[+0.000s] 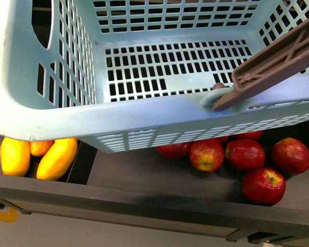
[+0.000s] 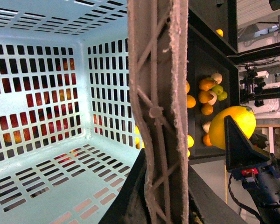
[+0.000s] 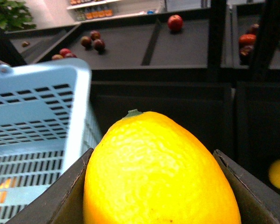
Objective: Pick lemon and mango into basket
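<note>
The light aqua basket (image 1: pixel 144 118) fills the top of the front view, raised above the fruit shelf, and looks empty inside. My left gripper (image 2: pixel 163 200) is shut on its grey-brown handle (image 2: pixel 158 112). My right gripper (image 3: pixel 154 186) is shut on the yellow lemon (image 3: pixel 154 154), beside the basket's rim (image 3: pixel 77 116) and outside it. The lemon also shows in the left wrist view (image 2: pixel 233 122), past the handle. Two long orange-yellow mangoes (image 1: pixel 56 158) lie on the shelf under the basket's left corner, with a smaller fruit (image 1: pixel 41 147) half hidden between them. Neither gripper shows in the front view.
Several red apples (image 1: pixel 244 154) lie in the shelf compartment right of a divider (image 1: pixel 82 164). The dark shelf lip (image 1: pixel 144 203) runs along the front. More mixed fruit (image 2: pixel 207 93) sits on a dark shelf behind, and apples (image 3: pixel 175 22) on far shelves.
</note>
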Controlling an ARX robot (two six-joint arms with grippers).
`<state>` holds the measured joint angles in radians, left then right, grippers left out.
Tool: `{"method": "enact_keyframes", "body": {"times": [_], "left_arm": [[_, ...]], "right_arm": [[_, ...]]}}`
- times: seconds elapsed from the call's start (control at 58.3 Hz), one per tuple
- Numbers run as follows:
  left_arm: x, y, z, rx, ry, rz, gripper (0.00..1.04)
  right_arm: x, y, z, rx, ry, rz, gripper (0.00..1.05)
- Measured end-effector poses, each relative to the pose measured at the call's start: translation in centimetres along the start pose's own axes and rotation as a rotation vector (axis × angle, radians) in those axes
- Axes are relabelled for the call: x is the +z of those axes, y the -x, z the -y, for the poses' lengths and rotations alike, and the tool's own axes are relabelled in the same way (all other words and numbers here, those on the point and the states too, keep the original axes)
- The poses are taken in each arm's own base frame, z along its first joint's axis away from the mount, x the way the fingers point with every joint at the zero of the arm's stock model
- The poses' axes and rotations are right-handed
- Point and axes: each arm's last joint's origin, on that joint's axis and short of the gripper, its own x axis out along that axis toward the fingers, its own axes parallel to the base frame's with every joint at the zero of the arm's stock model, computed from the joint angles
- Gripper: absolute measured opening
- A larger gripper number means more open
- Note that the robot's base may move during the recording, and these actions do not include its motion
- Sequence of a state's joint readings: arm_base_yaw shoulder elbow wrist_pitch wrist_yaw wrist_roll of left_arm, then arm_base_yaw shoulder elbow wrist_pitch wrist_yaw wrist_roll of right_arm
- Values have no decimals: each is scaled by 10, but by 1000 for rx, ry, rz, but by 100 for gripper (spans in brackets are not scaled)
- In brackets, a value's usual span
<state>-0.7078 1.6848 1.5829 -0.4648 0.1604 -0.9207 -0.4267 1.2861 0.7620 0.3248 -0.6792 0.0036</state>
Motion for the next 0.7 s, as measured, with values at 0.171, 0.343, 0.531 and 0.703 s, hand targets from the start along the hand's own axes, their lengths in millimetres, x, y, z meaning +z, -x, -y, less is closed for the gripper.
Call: {"method": "enact_keyframes", "body": {"times": [0.171,0.343,0.531,0.703], "left_arm": [[0,0,0,0,0,1,8],[0,0,0,0,0,0,8],[0,0,0,-1,-2,-4,8],[0,-1,-1,6,-1,1,8]], "right_arm": [[-3,-38,-69,82,-12,-25,66],[-21,-62,-107,124,0,-96,78],[-22,-57,-103,-1,-25,-74,96],[-19,-32,-76,-225,-119,15,96]]}}
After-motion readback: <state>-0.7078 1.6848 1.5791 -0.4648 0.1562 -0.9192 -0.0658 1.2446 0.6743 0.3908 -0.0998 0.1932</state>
